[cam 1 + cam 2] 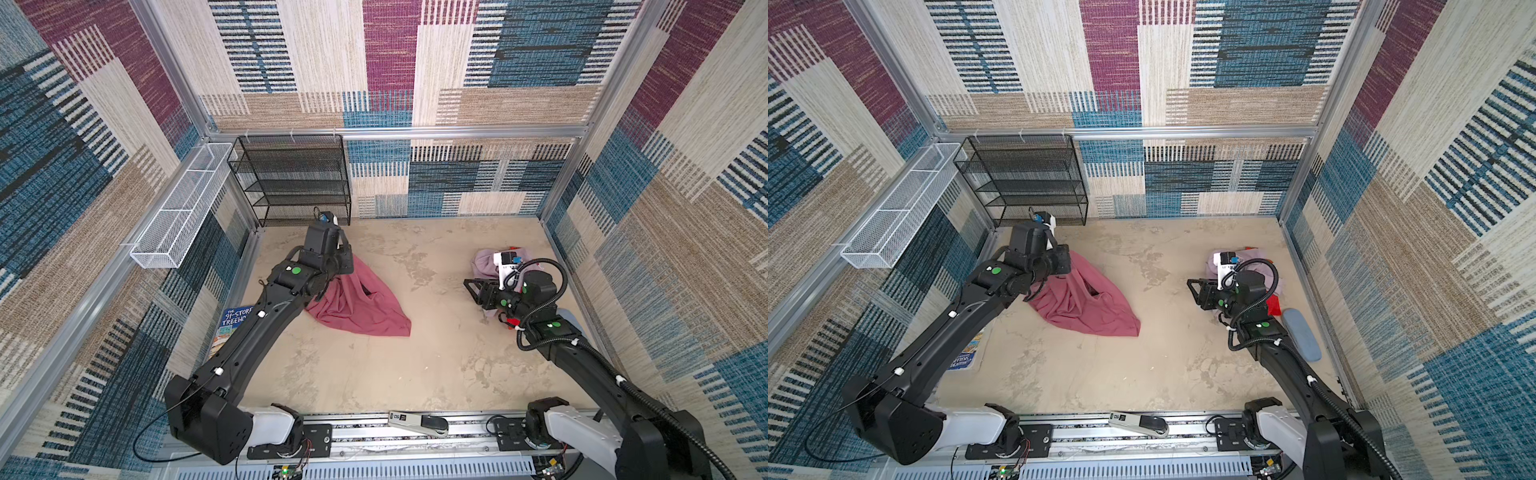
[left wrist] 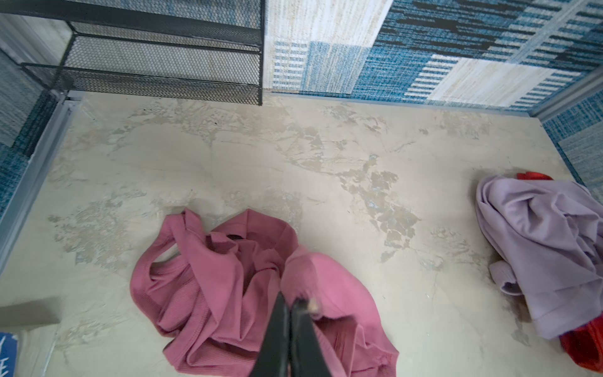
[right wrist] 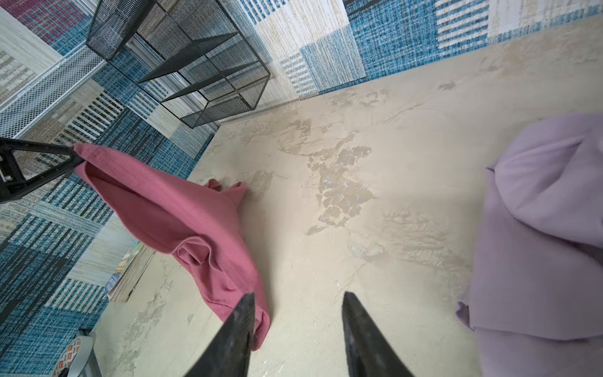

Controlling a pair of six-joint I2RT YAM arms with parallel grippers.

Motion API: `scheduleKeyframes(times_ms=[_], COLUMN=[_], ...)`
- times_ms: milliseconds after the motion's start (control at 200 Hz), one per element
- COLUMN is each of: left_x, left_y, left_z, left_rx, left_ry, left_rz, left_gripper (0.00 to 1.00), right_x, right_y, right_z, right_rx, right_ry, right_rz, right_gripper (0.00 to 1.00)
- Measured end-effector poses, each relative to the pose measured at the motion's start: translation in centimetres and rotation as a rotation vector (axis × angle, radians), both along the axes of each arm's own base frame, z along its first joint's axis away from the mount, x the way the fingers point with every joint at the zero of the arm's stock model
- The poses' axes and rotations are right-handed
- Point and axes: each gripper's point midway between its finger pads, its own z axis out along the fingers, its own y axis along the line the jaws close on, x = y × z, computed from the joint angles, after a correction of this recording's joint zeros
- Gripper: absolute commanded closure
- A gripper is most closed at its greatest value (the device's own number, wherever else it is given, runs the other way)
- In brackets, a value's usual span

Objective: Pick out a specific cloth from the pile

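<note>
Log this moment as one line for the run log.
left gripper: shut on cloth, edge lifted | right gripper: open, empty | cloth: apart from pile | pile: lilac over red

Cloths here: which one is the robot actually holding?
The dusty rose cloth, pinched in the shut left gripper; the lilac cloth and red cloth lie heaped together, ungripped.

The cloth [image 1: 361, 307] is dusty pink. The pile [image 2: 538, 244] is pale purple and bright red. The worktop [image 1: 415, 365] is blotchy tan. The rack [image 1: 299, 183] is black.
</note>
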Motion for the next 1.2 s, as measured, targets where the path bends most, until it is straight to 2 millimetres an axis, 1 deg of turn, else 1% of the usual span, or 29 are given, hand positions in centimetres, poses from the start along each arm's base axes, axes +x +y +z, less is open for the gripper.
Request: scheduleKeyframes(times_ms=[155,335,441,546,641,746,836,986,996,1031,1061,1137,1202], left_x=[-0.3,-0.3,0.2,1.0,1.6,2.3,2.9,3.7,3.8,3.9,4.0,4.1,4.2], left_y=[3.0,5.3,6.6,7.8,8.8,9.8,10.7,11.1,11.1,11.1,11.2,11.3,11.5], left_z=[-0.1,-0.5,-1.0,-1.8,-3.1,-4.9,-7.0,-10.8,-11.0,-11.8,-12.4,-13.5,-13.3], left_rx=[0.005,0.004,0.014,0.026,0.040,0.058,0.077,0.096,0.097,0.100,0.103,0.108,0.111], left_ry=[0.007,0.034,0.053,0.084,0.121,0.168,0.215,0.296,0.300,0.313,0.324,0.357,0.354], left_rz=[0.062,0.110,0.142,0.176,0.201,0.229,0.255,0.267,0.268,0.269,0.271,0.277,0.288], left_gripper=[1.00,1.00,1.00,1.00,1.00,1.00,1.00,1.00,0.97,0.78,0.66,0.55,0.48], right_x=[0.0,0.0,0.0,0.1,0.1,0.1,0.2,0.2,0.2,0.2,0.3,0.3,0.4], right_y=[0.2,0.4,0.5,0.5,0.6,0.6,0.7,0.8,0.8,0.8,0.8,0.8,0.8], right_z=[0.2,0.3,0.5,0.6,0.6,0.5,0.3,0.1,0.0,0.0,0.0,0.0,0.1], right_rx=[0.006,0.011,0.017,0.018,0.023,0.025,0.025,0.027,0.027,0.026,0.026,0.026,0.026], right_ry=[-0.005,-0.006,-0.009,-0.016,-0.013,-0.007,-0.001,0.007,0.008,0.008,0.010,0.011,0.007], right_rz=[0.012,0.023,0.028,0.028,0.033,0.033,0.034,0.040,0.040,0.040,0.040,0.041,0.041], right_gripper=[0.53,0.53,0.53,0.54,0.54,0.54,0.54,0.53,0.53,0.54,0.54,0.53,0.53])
